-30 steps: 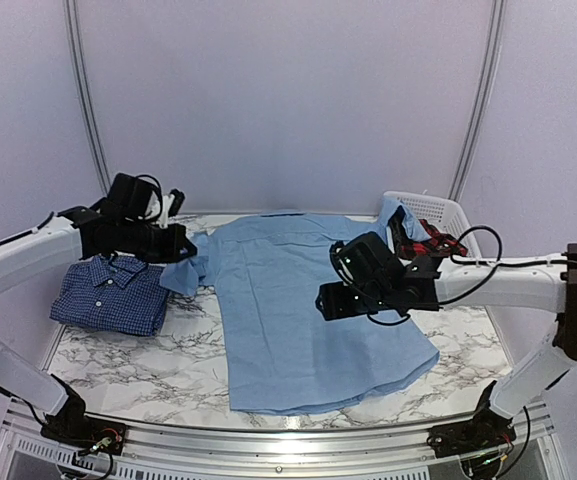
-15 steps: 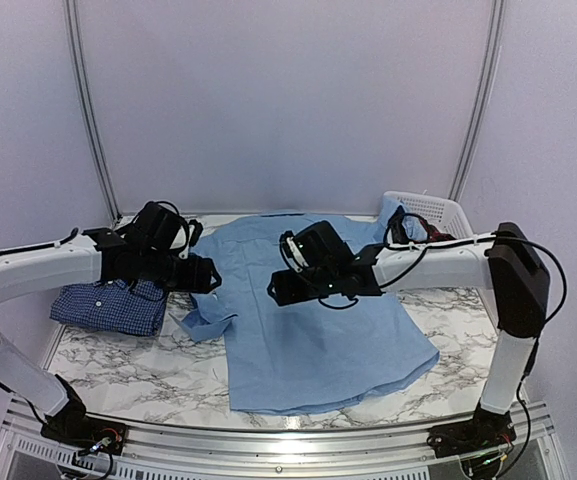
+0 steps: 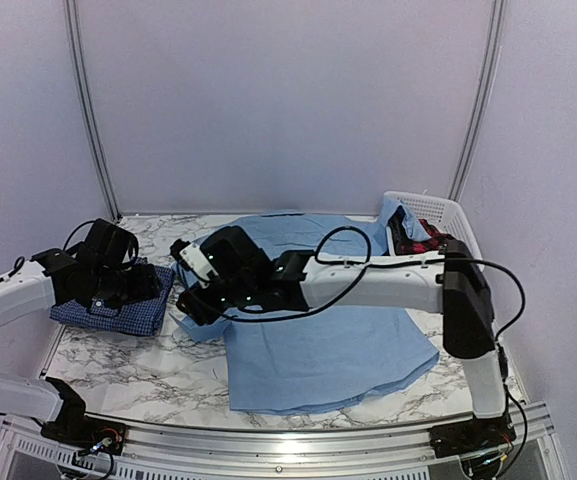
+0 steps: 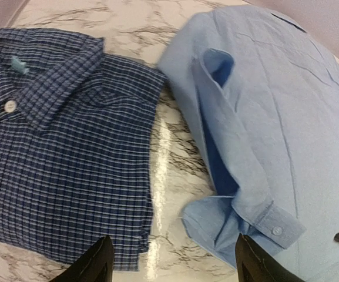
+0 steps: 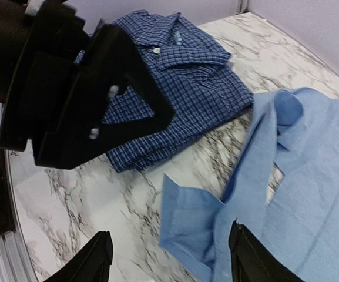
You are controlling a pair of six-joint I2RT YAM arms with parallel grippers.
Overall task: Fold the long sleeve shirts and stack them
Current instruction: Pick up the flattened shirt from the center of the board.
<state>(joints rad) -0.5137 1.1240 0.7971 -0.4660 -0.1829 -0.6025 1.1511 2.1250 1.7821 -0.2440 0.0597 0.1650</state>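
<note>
Light blue shirt (image 3: 318, 320): spread flat mid-table (image 3: 118, 365) — sleeve nearest the left edge folded inward.
Checked shirt (image 4: 57, 176): folded, at the left edge.
Left gripper (image 4: 172, 267): fingers spread, empty — above the checked shirt's edge.
Right gripper (image 5: 169, 258): spread, empty, over that sleeve.

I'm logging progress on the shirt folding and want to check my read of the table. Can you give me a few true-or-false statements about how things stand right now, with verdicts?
1. The dark blue check shirt lies folded. True.
2. The light blue shirt is stacked on top of the check shirt. False: it lies beside it on the table, mostly spread out.
3. The left gripper and the right gripper both stand open with nothing between the fingers. True.
4. The white basket is empty. False: a red and black plaid cloth lies in it.
</note>
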